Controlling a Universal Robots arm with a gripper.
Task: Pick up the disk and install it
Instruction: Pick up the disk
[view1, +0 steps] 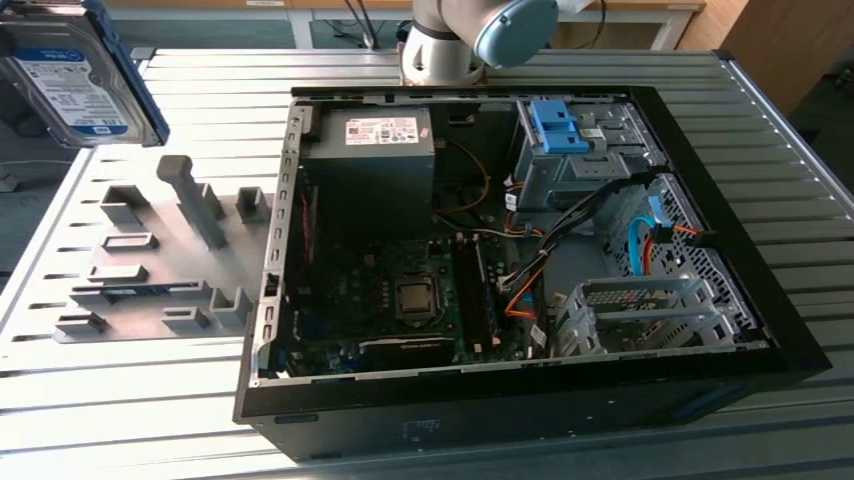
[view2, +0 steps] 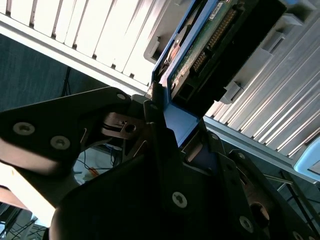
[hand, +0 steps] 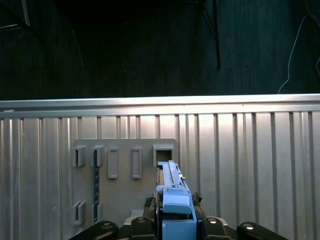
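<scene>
The disk (view1: 74, 70) hangs high in the air at the exterior view's upper left, above the grey holder plate (view1: 160, 260); its white-and-blue label and blue frame face the camera. In the second wrist view my gripper (view2: 165, 107) is shut on the disk (view2: 210, 45), with its green circuit board and blue frame edge between the dark fingers (view2: 150, 130). The first wrist view shows the disk's blue frame (hand: 175, 195) edge-on, sticking out of the gripper (hand: 175, 220) over the holder plate (hand: 125, 200).
An open computer case (view1: 787, 330) lies on the ribbed metal table (view1: 160, 410), with a blue bracket (view1: 561, 125) at its far end and a silver drive cage (view1: 641, 310) nearer. The arm's base (view1: 447, 50) stands behind the case.
</scene>
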